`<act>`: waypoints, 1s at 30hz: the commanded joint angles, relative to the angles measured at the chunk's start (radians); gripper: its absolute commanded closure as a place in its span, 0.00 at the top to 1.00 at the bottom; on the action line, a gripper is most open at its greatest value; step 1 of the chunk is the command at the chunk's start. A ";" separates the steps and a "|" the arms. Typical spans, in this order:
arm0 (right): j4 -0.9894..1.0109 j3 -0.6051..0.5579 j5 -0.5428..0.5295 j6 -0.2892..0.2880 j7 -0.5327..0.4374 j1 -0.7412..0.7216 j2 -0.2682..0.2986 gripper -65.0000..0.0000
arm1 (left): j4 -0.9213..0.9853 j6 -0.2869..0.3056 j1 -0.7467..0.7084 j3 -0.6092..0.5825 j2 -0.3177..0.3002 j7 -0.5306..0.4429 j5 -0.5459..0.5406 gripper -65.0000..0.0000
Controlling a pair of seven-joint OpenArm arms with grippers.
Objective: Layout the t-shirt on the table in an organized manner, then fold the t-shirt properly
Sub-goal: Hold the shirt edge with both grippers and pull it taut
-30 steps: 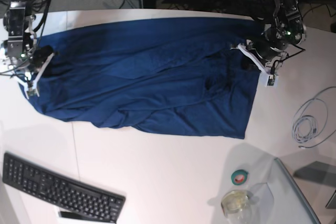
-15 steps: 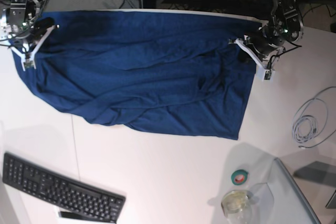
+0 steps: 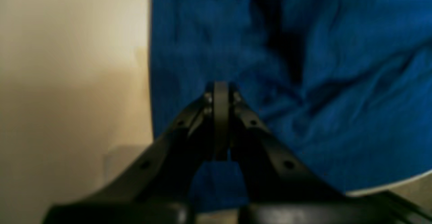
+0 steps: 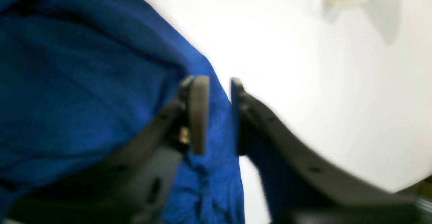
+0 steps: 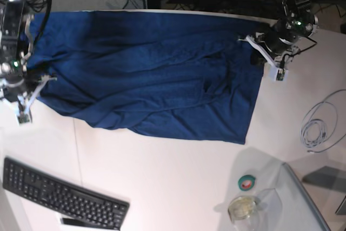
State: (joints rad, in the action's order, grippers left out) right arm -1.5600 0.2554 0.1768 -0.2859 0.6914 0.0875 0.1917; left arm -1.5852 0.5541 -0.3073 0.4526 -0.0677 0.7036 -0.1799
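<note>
The laying-out step is in hand: the left gripper pinches the t-shirt, the right gripper stands narrowly parted around its edge. Next, smoothing the wrinkles seems needed.

Wrist views blurred; right glary, left dim.

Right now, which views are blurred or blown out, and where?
Right wrist: motion-smeared, table overexposed to near-white, right gripper soft. Left wrist: soft focus, yellowish cast on the surface left of the t-shirt, left gripper dark. Base: sharpest, mild wide-angle curvature, shadow under the keyboard.
</note>
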 commanded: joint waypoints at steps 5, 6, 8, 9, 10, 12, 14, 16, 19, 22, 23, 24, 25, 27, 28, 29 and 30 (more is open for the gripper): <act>0.137 -0.046 -0.007 0.001 -0.034 -0.125 0.033 0.36 | -0.004 0.004 -0.013 0.008 0.006 -0.020 -0.013 0.00; 0.158 -0.052 -0.007 0.001 -0.034 -0.139 0.033 0.36 | -0.004 0.004 -0.013 0.008 0.006 -0.020 -0.013 0.00; 0.200 -0.069 -0.007 0.001 -0.032 -0.160 0.033 0.36 | -0.004 0.004 -0.013 0.008 0.007 -0.020 -0.013 0.00; 0.212 -0.069 -0.007 0.000 -0.032 -0.167 0.033 0.36 | -0.004 0.004 -0.013 0.008 0.007 -0.020 -0.013 0.00; 0.224 -0.069 -0.007 0.000 -0.032 -0.170 0.033 0.36 | -0.004 0.004 -0.010 0.008 0.007 -0.020 -0.013 0.00; 0.231 -0.067 -0.007 -0.028 -0.034 -0.174 0.030 0.36 | -0.004 0.004 -0.010 0.008 0.007 -0.020 -0.013 0.00; 0.231 -0.060 -0.007 -0.089 -0.029 -0.176 0.025 0.36 | -0.004 0.004 -0.006 0.008 0.007 -0.020 -0.013 0.00; 0.232 -0.058 -0.007 -0.125 -0.029 -0.176 0.025 0.36 | -0.004 0.004 -0.005 0.008 0.007 -0.020 -0.013 0.00; 0.234 -0.058 -0.007 -0.129 -0.028 -0.176 0.025 0.36 | 0.015 0.004 0.000 0.010 0.006 -0.020 -0.013 0.00; 0.252 -0.058 -0.007 -0.129 -0.031 -0.179 0.024 0.36 | 0.033 0.004 0.000 0.010 0.006 -0.020 -0.013 0.00; 0.267 -0.058 -0.007 -0.129 -0.032 -0.190 0.024 0.36 | 0.035 0.004 0.000 0.010 0.006 -0.020 -0.013 0.00; 0.287 -0.058 -0.007 -0.129 -0.032 -0.202 0.024 0.36 | 0.036 0.004 0.000 0.010 0.006 -0.020 -0.013 0.00; 0.313 -0.058 -0.007 -0.131 -0.034 -0.211 0.024 0.34 | 0.038 0.004 0.000 0.010 0.006 -0.020 -0.013 0.00; 0.344 -0.058 -0.007 -0.131 -0.035 -0.222 0.024 0.27 | 0.038 0.004 0.000 0.010 0.006 -0.020 -0.013 0.00; 0.350 -0.057 -0.007 -0.131 -0.035 -0.226 0.024 0.22 | 0.038 0.004 0.000 0.010 0.006 -0.020 -0.013 0.00; 0.352 -0.057 -0.009 -0.131 -0.035 -0.229 0.024 0.18 | 0.038 0.004 0.000 0.010 0.006 -0.020 -0.013 0.00; 0.349 -0.057 -0.009 -0.131 -0.035 -0.229 0.024 0.15 | 0.038 0.004 0.000 0.010 0.004 -0.020 -0.013 0.00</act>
State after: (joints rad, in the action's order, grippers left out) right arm -1.1919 0.1925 0.1646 -0.4129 0.6720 -0.1188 0.2008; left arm -1.5330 0.5537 -0.3103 0.4595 -0.0559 0.6994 -0.1837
